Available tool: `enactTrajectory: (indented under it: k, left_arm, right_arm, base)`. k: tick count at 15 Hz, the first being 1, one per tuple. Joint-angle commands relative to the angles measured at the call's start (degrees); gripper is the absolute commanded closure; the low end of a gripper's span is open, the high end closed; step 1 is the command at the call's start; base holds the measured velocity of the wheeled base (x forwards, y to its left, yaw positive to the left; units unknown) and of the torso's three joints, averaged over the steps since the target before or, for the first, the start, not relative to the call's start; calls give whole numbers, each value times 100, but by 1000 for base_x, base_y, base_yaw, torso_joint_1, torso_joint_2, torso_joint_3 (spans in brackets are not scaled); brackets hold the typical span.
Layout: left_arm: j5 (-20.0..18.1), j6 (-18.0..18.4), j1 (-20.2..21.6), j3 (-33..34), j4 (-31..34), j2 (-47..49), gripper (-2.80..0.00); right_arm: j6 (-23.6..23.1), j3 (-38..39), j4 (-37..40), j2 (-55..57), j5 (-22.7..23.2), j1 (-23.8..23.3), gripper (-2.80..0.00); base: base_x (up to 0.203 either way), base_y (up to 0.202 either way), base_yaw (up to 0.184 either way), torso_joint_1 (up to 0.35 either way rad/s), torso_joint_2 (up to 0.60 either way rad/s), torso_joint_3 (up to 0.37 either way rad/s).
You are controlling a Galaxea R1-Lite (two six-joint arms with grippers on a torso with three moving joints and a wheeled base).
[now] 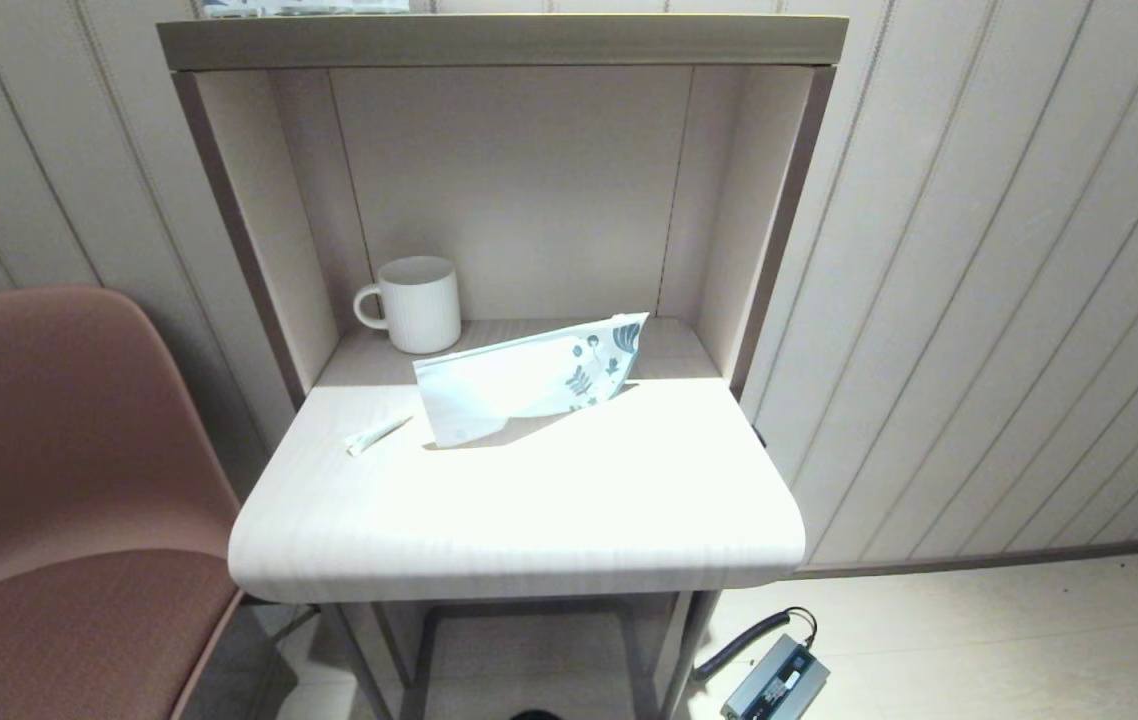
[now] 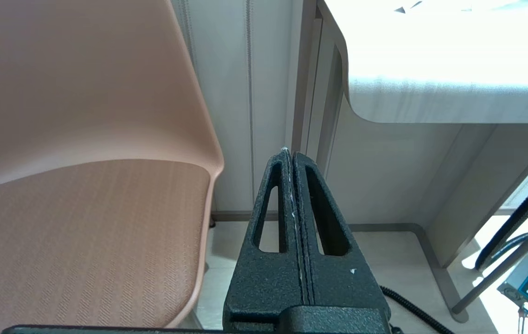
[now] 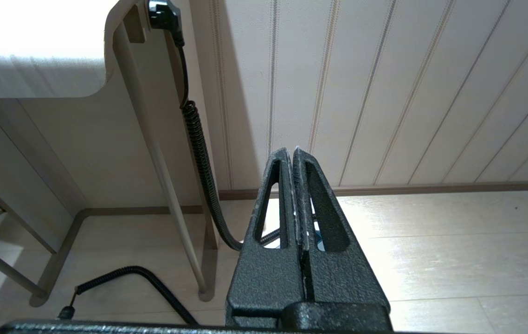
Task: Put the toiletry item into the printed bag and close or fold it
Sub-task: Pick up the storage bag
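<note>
A slim white toiletry item [image 1: 377, 433] lies on the left part of the pale desk top [image 1: 529, 520]. Just to its right the printed bag [image 1: 529, 378] rests partly raised, its blue leaf prints at the far right end. Neither arm shows in the head view. My left gripper [image 2: 290, 153] hangs low below the desk's front edge, beside the chair, shut with nothing between the fingers. My right gripper [image 3: 291, 150] also sits low, near the desk's right leg above the floor, shut and empty.
A white ribbed mug [image 1: 416, 303] stands at the back left of the desk niche. A brown chair [image 1: 59, 480] stands left of the desk. A coiled black cable [image 3: 199, 153] and a grey power unit [image 1: 777, 683] lie by the right leg.
</note>
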Motion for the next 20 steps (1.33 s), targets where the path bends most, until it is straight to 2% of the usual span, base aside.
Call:
enactTrajectory:
  k: [1,12,15,20]
  left_arm:
    - [-2,1,-1,0,-4,-2,0]
    - [-2,10,-1,0,4,-2,0]
    - [-10,28,-1,0,-5,-2,0]
    - [-10,19,-1,0,-5,-2,0]
  right_arm:
    - [-2,0,-2,0,4,2,0]
    - [-75,-52,98,0,20,15,0]
    - [-78,-1240,171,412,236,11,0]
    - [116,-3507,210,2416,349,297,0]
  base:
    - [0,0,0,0,0,0]
    - [0,0,0,0,0,0]
    - [0,0,0,0,0,0]
    - [0,0,0,0,0,0]
